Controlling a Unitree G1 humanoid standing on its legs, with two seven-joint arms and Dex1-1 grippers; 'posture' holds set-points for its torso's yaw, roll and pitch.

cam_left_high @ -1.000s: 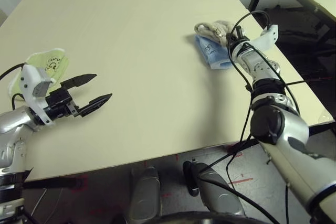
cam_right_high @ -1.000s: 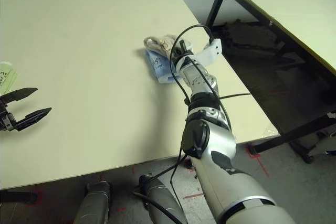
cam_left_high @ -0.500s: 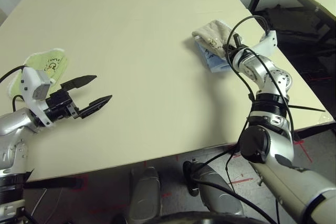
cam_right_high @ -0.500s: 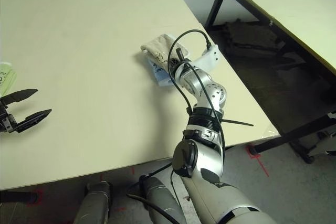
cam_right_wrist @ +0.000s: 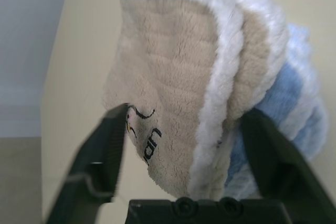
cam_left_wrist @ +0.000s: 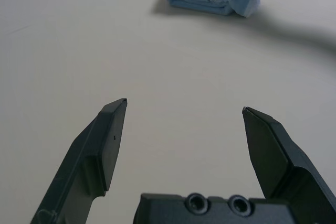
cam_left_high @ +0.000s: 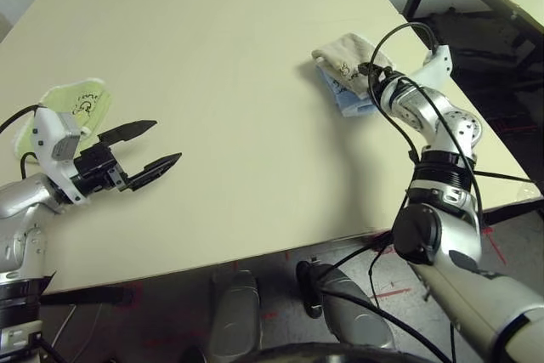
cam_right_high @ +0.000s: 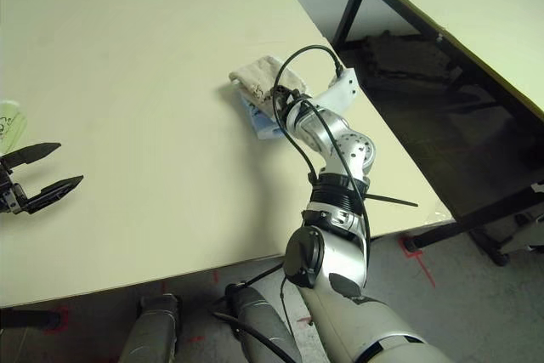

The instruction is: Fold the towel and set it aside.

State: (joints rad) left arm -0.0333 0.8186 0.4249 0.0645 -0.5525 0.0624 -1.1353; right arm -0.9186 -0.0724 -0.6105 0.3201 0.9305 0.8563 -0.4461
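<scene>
The folded towel [cam_right_wrist: 178, 87] is stacked on a blue towel [cam_right_wrist: 294, 103], framed between the spread fingers of the right claw [cam_right_wrist: 181, 124]. The left claw [cam_left_high: 146, 146] is held wide, well apart from it.

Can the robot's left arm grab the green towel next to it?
Probably yes: the green towel lies just behind the open left end effector, with no bare table seen between them.

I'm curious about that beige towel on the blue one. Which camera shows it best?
The right wrist view: the beige towel is close up, showing ribbed pile, white edging and dark logo, between the open right gripper fingers. Both head views show it small, folded on the blue towel. The left wrist view shows the stack far off.
</scene>
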